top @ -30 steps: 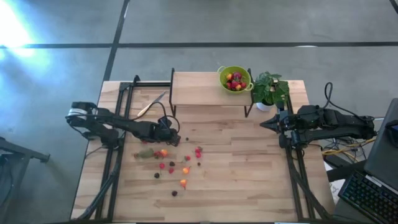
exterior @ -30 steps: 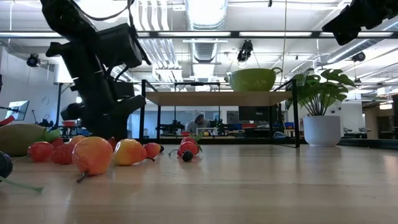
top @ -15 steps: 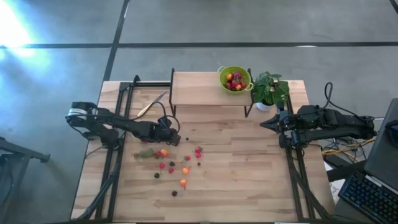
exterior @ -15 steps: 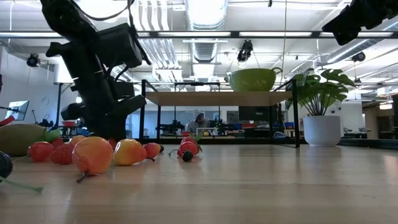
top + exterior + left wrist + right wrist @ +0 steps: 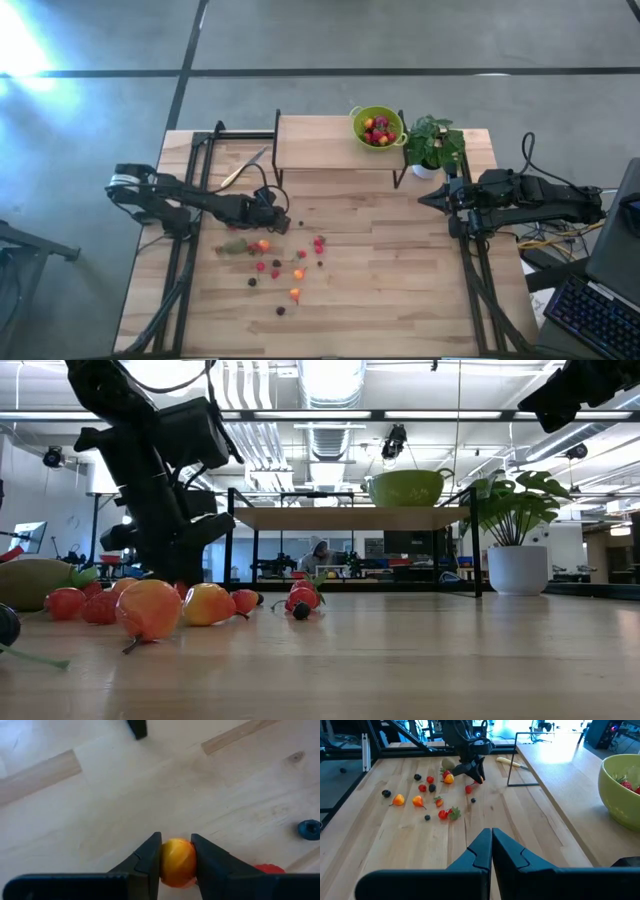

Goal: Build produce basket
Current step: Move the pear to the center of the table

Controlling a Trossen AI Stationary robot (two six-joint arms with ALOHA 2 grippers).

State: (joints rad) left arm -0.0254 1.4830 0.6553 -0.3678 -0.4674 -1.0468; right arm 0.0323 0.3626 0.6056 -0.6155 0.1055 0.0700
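The lime-green produce basket (image 5: 378, 127) stands on a raised wooden shelf (image 5: 320, 145) at the far side, with a few red fruits inside. Loose produce (image 5: 280, 268) lies scattered on the table left of centre: small red, orange and dark berries and a brownish-green kiwi (image 5: 235, 246). My left gripper (image 5: 176, 840) is down among them, slanting steeply downward, shut on an orange-yellow fruit (image 5: 176, 862). My right gripper (image 5: 491, 837) hovers shut and empty above the table's right side (image 5: 425, 198). My left gripper pinches the orange-yellow fruit between its two fingers, one finger (image 5: 150, 857) on each of its opposite sides (image 5: 165, 860). The fingers slant down at it from above. Whether the fruit still rests on the table cannot be told.
A potted plant (image 5: 435, 145) stands right of the shelf. A yellow-handled knife (image 5: 243, 167) lies at the far left. Black frame rails (image 5: 190, 230) run along both table sides. Bare wood spreads across the table's middle and right (image 5: 390, 270).
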